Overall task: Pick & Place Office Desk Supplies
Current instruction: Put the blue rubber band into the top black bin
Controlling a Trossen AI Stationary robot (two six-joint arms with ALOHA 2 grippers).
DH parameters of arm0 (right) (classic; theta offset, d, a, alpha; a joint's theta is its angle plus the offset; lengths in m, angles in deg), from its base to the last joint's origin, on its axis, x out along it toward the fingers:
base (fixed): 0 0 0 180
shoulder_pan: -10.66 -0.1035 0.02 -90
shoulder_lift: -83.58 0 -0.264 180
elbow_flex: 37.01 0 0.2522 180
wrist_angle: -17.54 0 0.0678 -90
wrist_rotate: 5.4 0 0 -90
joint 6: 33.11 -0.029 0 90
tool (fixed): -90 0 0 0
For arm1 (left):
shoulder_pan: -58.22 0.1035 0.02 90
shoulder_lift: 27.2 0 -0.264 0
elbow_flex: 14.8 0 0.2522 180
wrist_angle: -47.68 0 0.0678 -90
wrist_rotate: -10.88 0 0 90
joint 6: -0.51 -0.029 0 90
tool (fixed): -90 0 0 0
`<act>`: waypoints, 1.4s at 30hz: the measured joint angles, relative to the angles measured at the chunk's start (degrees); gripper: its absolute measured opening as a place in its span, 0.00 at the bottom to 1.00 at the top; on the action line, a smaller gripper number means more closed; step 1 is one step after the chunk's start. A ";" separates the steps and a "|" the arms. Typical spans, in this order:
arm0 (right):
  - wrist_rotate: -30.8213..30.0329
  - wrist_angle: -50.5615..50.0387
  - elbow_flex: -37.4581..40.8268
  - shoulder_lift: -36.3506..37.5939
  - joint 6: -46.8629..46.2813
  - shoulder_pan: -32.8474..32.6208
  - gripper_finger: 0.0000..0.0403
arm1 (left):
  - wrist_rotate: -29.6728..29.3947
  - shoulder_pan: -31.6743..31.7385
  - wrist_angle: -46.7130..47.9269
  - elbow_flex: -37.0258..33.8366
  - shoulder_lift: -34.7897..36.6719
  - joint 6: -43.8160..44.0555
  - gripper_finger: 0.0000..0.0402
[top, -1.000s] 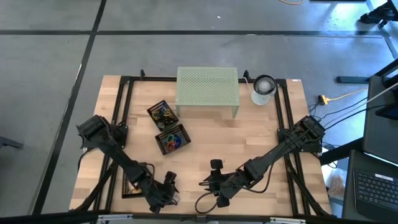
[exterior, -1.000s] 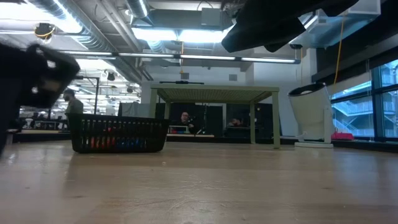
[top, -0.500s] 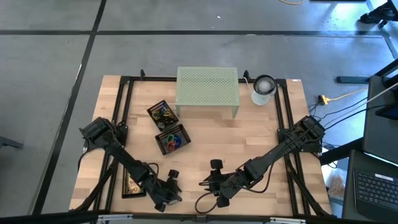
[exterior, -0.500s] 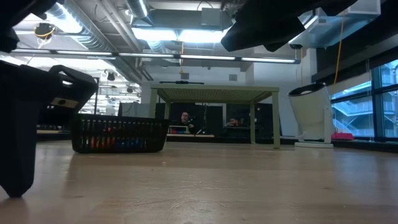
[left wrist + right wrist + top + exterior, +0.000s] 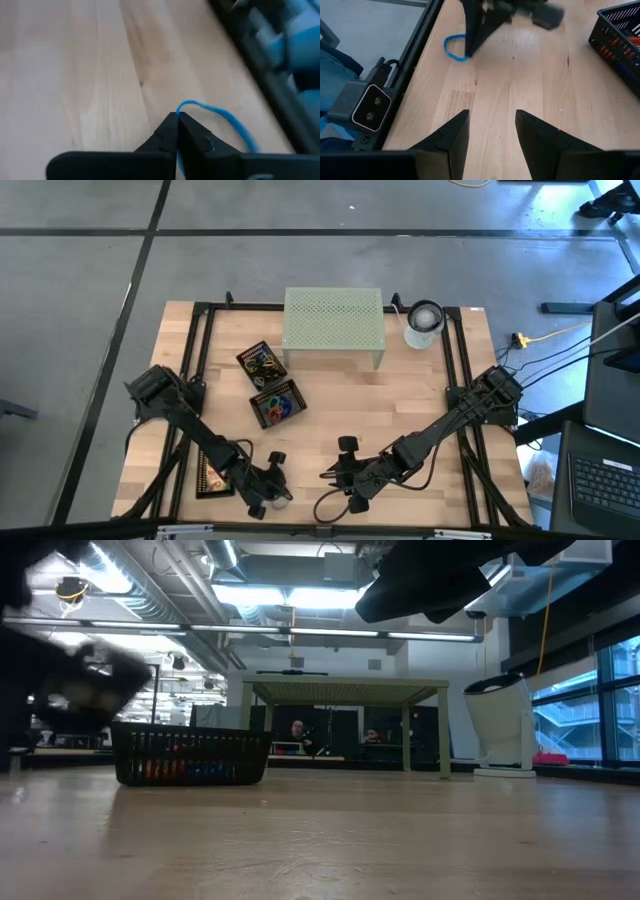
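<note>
The left gripper [image 5: 178, 120], open a second ago, now pinches shut on the thin blue rubber-band loop [image 5: 227, 118] trailing beside its tips; lifting can follow. The right gripper [image 5: 490, 131] waits nearby, fingers apart.

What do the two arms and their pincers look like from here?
Both arms are dark, jointed and slim. The left pincer has black fingers tapering to thin tips. The right pincer has broad, wedge-shaped black fingers. A dark cable loops by the right arm.

Table count:
3 black mesh trays [image 5: 254, 360] [image 5: 278, 403], 1 green riser [image 5: 333, 322], 1 white cylinder [image 5: 423, 323], 1 blue rubber-band loop [image 5: 453, 48], 2 arms.
</note>
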 joint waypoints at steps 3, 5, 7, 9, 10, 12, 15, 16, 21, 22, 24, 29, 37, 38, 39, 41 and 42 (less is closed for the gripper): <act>-0.02 0.01 0.01 0.00 -0.01 -0.01 0.41 | -1.44 -0.02 0.01 0.12 3.62 -0.15 0.01; -0.01 -0.01 0.00 0.00 -0.01 0.00 0.41 | -3.34 0.02 1.69 0.16 6.33 -1.51 0.01; -0.02 0.00 0.00 0.00 -0.01 -0.01 0.41 | -6.47 0.00 4.12 0.16 9.60 -3.44 0.01; 0.00 0.00 0.01 0.00 -0.01 0.00 0.41 | -10.54 0.15 7.45 0.16 13.49 -5.25 0.01; -0.02 0.02 -0.01 0.00 -0.01 0.00 0.41 | -12.46 0.38 9.58 0.18 15.54 -5.82 0.01; 0.00 0.00 -0.01 0.00 -0.01 -0.02 0.41 | -16.74 1.27 14.21 0.17 19.48 -6.03 0.01; -0.02 0.00 0.00 0.00 -0.01 -0.02 0.41 | -24.33 3.06 18.97 0.18 25.49 -6.03 0.01; 0.00 -0.01 0.01 0.00 -0.01 0.00 0.41 | -26.88 3.74 20.09 0.18 27.32 -6.03 0.01; -0.02 0.00 0.01 0.00 0.01 0.00 0.41 | -34.17 7.97 21.01 0.18 34.72 -6.07 0.01; -0.04 0.00 0.00 0.00 0.00 0.00 0.41 | -34.90 8.84 21.02 0.18 35.87 -6.07 0.01; -0.01 0.00 0.01 0.00 -0.01 -0.01 0.41 | -37.80 10.33 21.03 0.18 37.79 -6.09 0.01; -0.02 0.00 -0.01 0.00 -0.01 0.00 0.41 | -48.48 13.64 21.05 0.20 40.63 -9.54 0.01; -0.02 0.00 0.01 0.00 -0.01 0.00 0.41 | -51.71 22.19 24.30 0.23 41.40 -9.38 0.01; -0.04 0.00 -0.01 0.00 -0.01 0.00 0.41 | -51.67 23.63 25.81 0.23 41.40 -7.99 0.01; -0.02 0.00 0.01 0.00 0.01 0.00 0.41 | -51.40 25.22 27.89 0.25 41.40 -6.20 0.01; -0.02 0.00 0.00 0.00 0.00 -0.01 0.41 | -49.94 28.62 33.09 0.25 41.39 -1.39 0.01; -0.04 0.00 -0.01 0.00 0.00 -0.02 0.41 | -48.38 30.60 35.90 0.25 41.38 1.71 0.01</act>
